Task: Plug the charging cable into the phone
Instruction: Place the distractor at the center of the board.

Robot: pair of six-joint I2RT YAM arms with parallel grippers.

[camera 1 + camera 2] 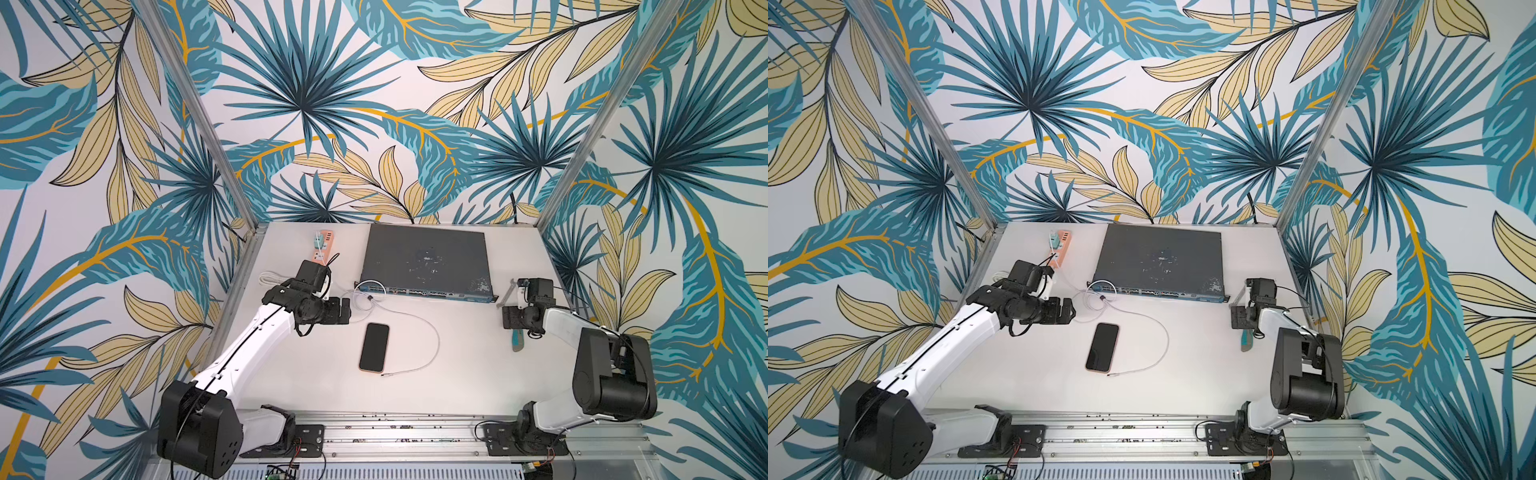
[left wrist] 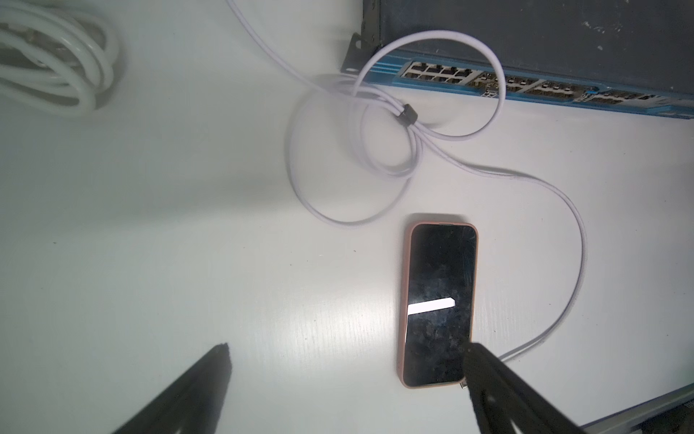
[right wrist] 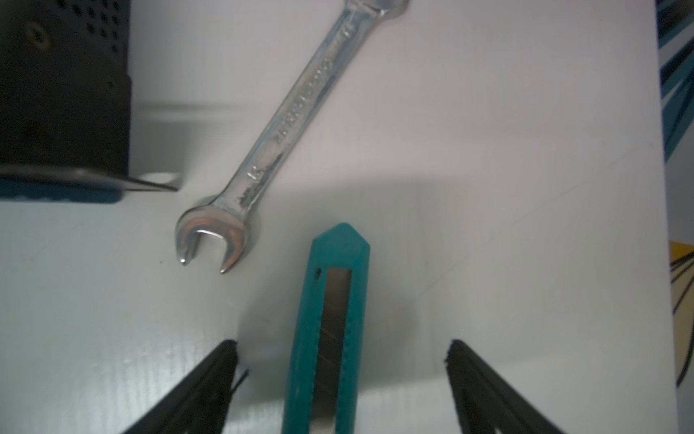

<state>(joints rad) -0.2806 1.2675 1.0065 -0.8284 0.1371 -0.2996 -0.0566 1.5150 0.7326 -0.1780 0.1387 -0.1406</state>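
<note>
Left gripper point(image 2: 345, 347), open and empty: grasp the charging cable point(image 2: 583, 259) squarely just behind its silver tip point(image 1: 384, 375), and you avoid nudging the adjacent phone point(image 2: 439, 285).

Leafy wallpaper point(image 1: 307, 91) of teal palm fronds and tan leaves on yellow stems covers the three walls around a white desk point(image 1: 457, 374). An aluminium post point(image 1: 206, 112) rises from each far corner, well beyond the left hand point(image 1: 345, 311) and right hand point(image 1: 508, 318). An aluminium rail point(image 1: 395, 428) edges the desk behind both hands. The light is even and the shadows soft.
</note>
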